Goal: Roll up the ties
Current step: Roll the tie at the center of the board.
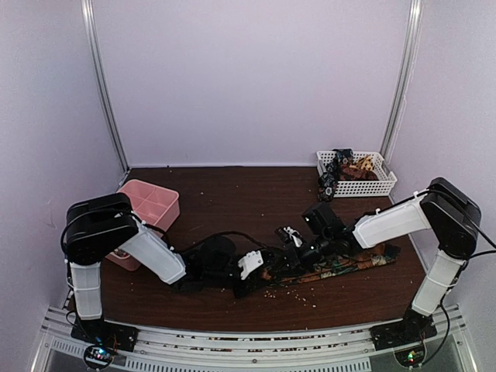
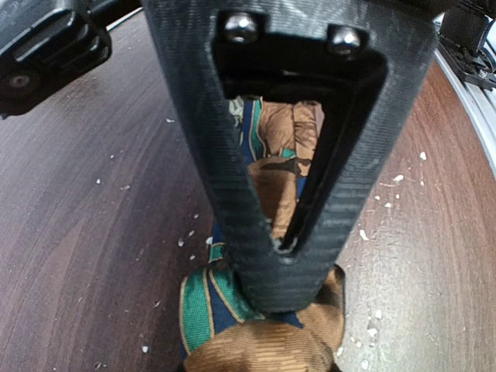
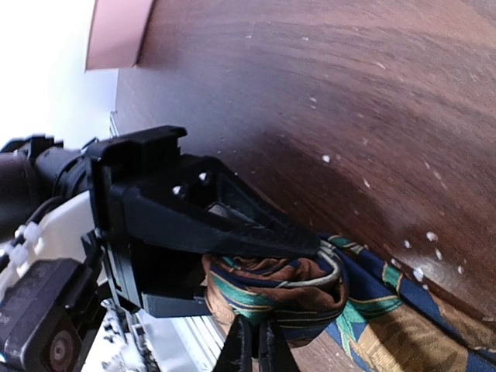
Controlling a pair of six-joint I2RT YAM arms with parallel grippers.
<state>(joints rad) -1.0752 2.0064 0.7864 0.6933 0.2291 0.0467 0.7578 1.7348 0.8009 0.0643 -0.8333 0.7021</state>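
A tie (image 1: 349, 265) with a brown, green and dark blue pattern lies flat along the front right of the table. Its left end is rolled into a small coil (image 3: 271, 291). My left gripper (image 1: 249, 273) is opening at that coil, with a finger still over the fabric (image 2: 263, 341). My right gripper (image 1: 293, 249) comes in from the right. Its thin fingertips (image 3: 254, 341) are pressed together at the coil's lower edge. The left gripper's finger (image 3: 232, 232) lies across the top of the coil in the right wrist view.
A white mesh basket (image 1: 380, 187) at the back right holds more ties (image 1: 345, 167). A pink divided container (image 1: 151, 203) stands at the left. Pale crumbs (image 1: 298, 291) are scattered on the dark wood table in front of the tie.
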